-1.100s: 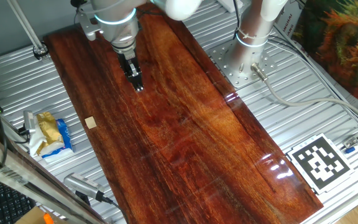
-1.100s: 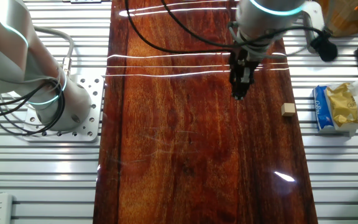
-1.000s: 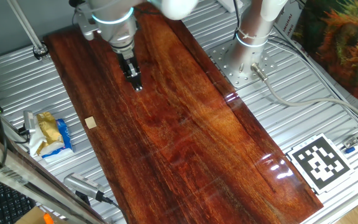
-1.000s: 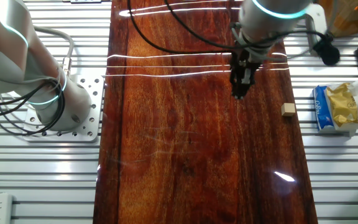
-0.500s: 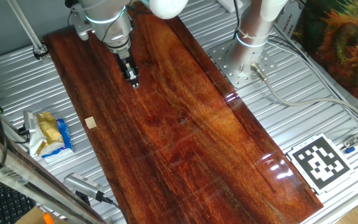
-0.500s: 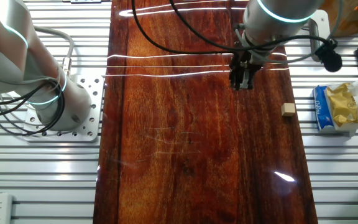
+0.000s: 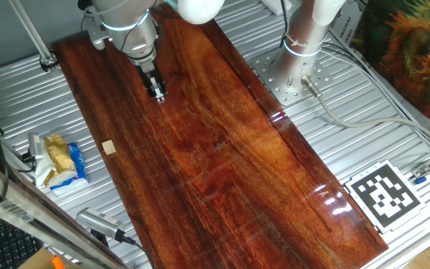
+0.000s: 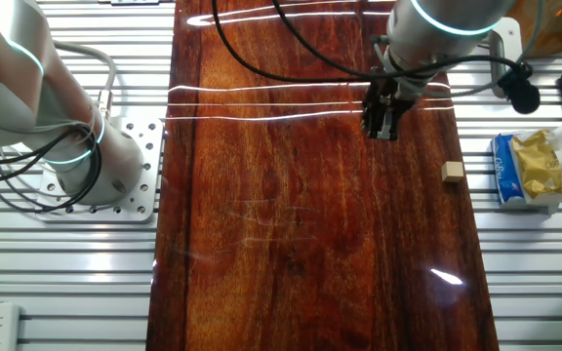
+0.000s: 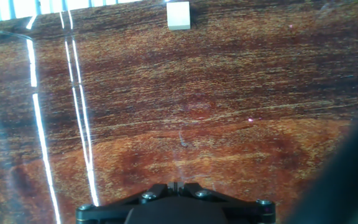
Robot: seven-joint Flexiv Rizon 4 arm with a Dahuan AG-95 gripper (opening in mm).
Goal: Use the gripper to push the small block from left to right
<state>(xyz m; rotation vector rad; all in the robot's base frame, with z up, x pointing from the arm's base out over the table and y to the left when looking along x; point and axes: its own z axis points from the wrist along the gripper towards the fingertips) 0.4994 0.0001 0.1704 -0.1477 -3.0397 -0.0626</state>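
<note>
change: end effector (image 7: 157,95) has barely moved over the last second; block (image 7: 109,147) hasn't moved.
meaning: looks like holding still, not a push yet; no contact, task not started.
end effector state: fingers close together, nearly shut, holding nothing (image 8: 381,129).
block vs end effector: well apart; block (image 8: 452,172) sits at the tabletop edge, near the packet (image 8: 527,168).
hand view: block (image 9: 179,15) ahead, top of frame.
</note>
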